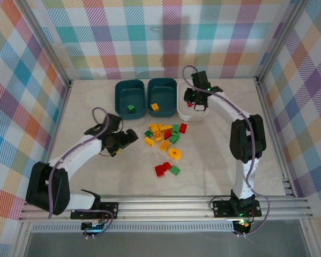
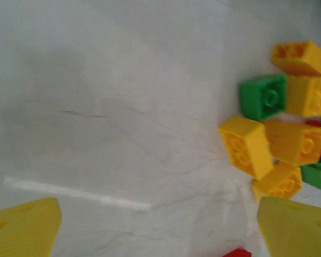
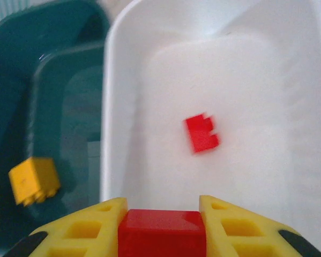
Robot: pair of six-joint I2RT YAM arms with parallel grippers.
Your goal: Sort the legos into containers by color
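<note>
Right jaws clamped on a small red plastic brick (image 3: 162,233), held over the white rounded plastic tub (image 3: 117,107).
A second red brick (image 3: 202,134) lies inside that tub. A yellow brick (image 3: 34,181) sits in the dark teal tub (image 3: 58,69) beside it, and a green brick (image 1: 131,108) in the far-left teal tub (image 1: 120,93). Loose red, yellow and green bricks (image 1: 163,134) heaped on the pale bench (image 2: 122,107). Left jaws spread wide, empty, low over bare bench just left of the heap.
</note>
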